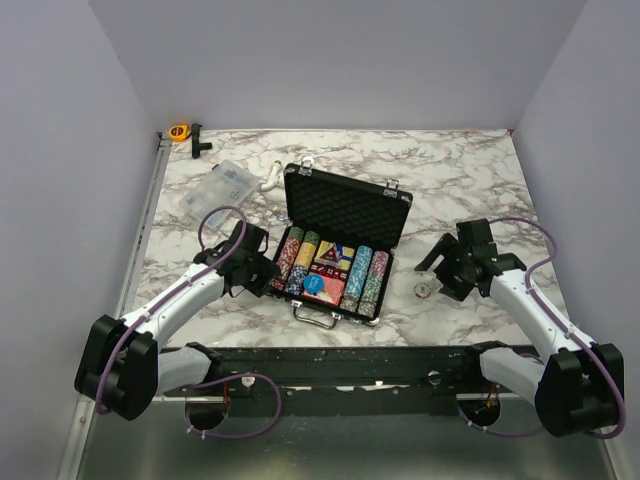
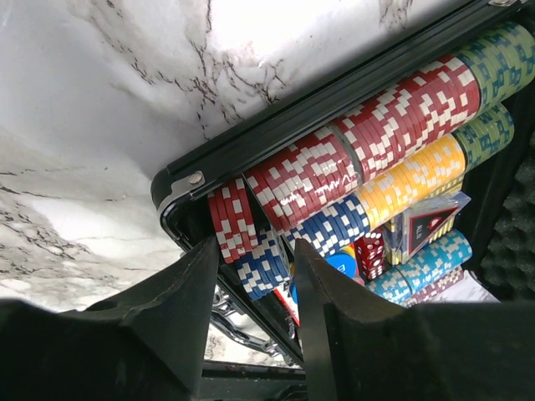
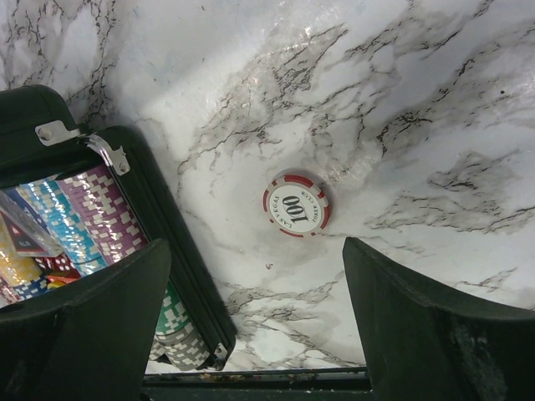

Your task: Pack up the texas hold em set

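One open briefcase (image 1: 345, 212) is set mid-table (image 1: 450, 170), chip rows (image 1: 365, 280) seated inside. Just right of it, a loose chip (image 3: 295, 205) is left on the marble. Above that, the right gripper (image 3: 255, 249) is spread wide, empty. At the case's near-left corner, the left gripper (image 2: 255, 251) is partly parted, nothing gripped.

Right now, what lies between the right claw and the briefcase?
One loose red-and-white chip, on bare marble beside the briefcase; the right wrist view shows it best.

Overhead view looks down — wrist views (close) share briefcase (image 1: 345, 210).
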Motion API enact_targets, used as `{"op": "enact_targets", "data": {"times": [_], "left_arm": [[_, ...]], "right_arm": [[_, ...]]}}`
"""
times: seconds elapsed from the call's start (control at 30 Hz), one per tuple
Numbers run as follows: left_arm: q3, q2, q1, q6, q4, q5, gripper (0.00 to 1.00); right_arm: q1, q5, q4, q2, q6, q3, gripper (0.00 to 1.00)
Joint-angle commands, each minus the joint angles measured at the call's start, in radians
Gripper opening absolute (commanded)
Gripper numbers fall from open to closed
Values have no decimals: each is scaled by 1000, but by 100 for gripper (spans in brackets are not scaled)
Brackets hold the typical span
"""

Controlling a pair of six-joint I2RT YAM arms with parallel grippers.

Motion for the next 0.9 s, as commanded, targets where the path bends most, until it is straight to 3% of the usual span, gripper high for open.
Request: {"op": "enact_targets", "data": {"times": [0.0, 0.5, 0.87], "left_arm": [[-18, -22, 13, 26, 23, -12, 42], [-26, -57, 19, 83, 101, -7, 33], [-9, -181, 22, 167, 26, -16, 67]], "right_arm": [[-2, -13, 17, 6, -10, -14, 86], [-2, 17, -18, 13, -21, -8, 85], [-2, 26, -67, 18, 0, 30, 88]]}}
